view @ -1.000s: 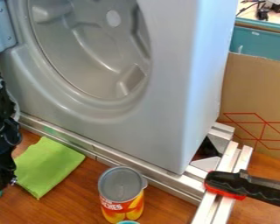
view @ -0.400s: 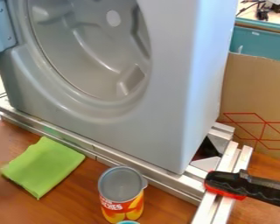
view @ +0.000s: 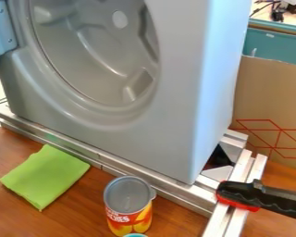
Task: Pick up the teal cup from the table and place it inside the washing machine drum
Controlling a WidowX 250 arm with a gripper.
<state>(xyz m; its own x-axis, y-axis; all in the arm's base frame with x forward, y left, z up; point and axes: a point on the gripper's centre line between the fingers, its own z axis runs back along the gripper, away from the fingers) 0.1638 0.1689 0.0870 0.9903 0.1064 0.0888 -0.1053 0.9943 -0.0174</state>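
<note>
In the camera view, a green cloth is lying on the wooden table before the gray washing machine; a can is standing upright near the machine's closest corner. Whether the gripper is holding anything, the observer is unable to tell.

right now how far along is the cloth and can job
Looks done: the green cloth lies flat on the wooden table, and the can stands upright by the metal rail. In hand: nothing that I can see. Left: any loading of the gray drum, if wanted; both sit outside it.
</note>
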